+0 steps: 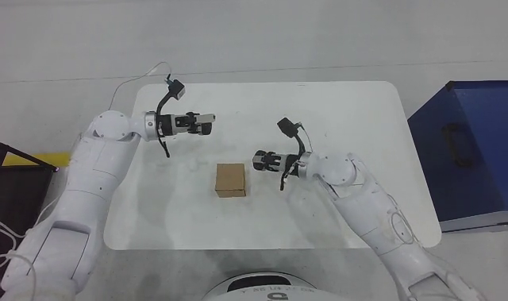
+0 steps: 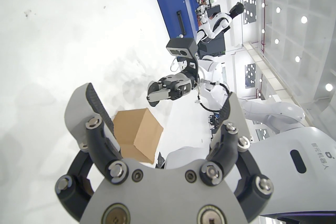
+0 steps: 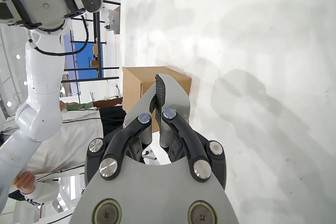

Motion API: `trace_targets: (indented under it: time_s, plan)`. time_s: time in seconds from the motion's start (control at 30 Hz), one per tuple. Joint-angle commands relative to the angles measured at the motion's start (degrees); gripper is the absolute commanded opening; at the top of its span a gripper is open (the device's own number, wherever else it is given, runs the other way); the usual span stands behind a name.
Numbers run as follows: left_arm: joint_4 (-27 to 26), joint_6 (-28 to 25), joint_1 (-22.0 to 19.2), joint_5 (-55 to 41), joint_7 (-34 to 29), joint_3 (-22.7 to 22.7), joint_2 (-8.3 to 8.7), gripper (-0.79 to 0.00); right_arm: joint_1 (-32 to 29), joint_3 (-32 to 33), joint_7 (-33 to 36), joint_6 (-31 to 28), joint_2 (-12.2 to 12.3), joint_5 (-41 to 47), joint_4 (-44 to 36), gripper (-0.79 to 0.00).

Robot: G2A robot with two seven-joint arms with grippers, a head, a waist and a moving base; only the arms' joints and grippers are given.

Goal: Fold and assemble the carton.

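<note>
A small brown carton stands on the white table as a closed-looking cube, near the front middle. My left gripper hangs above the table behind and to the left of it, open and holding nothing. In the left wrist view the carton shows between that gripper's spread fingers, well beyond them. My right gripper is just right of the carton, shut with nothing in it. In the right wrist view its closed fingertips point at the carton, with a small gap.
A blue cabinet stands off the table's right edge. Bare table top lies behind and to the right of the carton. The table's front edge runs a short way from the carton.
</note>
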Motion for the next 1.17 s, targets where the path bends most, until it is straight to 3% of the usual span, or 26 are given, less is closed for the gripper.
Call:
trace_targets:
  time_s: [0.0, 0.23, 0.3, 0.43, 0.57, 0.7, 0.93, 1.13]
  plan:
    - [-1.02, 1.22, 0.35, 0.29, -1.19, -0.35, 0.50, 0.000, -0.49, 1.62, -2.53, 0.73, 0.20, 0.08, -0.15, -0.785]
    - [-14.45, 14.04, 5.06, 0.26, -14.04, 0.06, 4.68, 0.000, -2.40, 5.93, -6.54, 2.08, 0.98, -0.38, -1.44, -0.785]
    - [-17.39, 14.05, 7.06, 1.21, -14.04, 2.26, 6.42, 0.000, -2.76, 6.43, -6.90, 2.14, 1.10, -0.38, -1.92, -0.785]
    - [-18.96, 14.06, 6.58, 3.38, -14.04, 8.55, 10.00, 0.000, -2.90, 6.86, -7.03, 2.19, 1.26, -0.80, -2.60, -0.785]
    - [-18.87, 14.06, 4.60, 0.26, -14.04, 13.53, 11.86, 0.000, -2.94, 7.29, -7.17, 2.18, 1.41, -1.04, -3.04, -0.785]
    - [-18.54, 14.02, 2.25, -2.89, -14.00, 17.85, 11.27, 0.000, -3.80, 8.78, -8.10, 2.09, 1.71, -1.08, -3.95, -0.785]
    - [-15.77, 11.91, -1.82, -3.80, -11.88, 24.78, 7.64, 0.000, -8.17, 13.81, -9.45, 2.42, 2.69, -1.07, -8.06, -0.785]
    - [-12.59, 10.09, -4.75, -6.51, -10.07, 28.14, 4.94, 0.000, -12.15, 16.69, -10.44, 2.71, 3.25, -0.93, -11.78, -0.785]
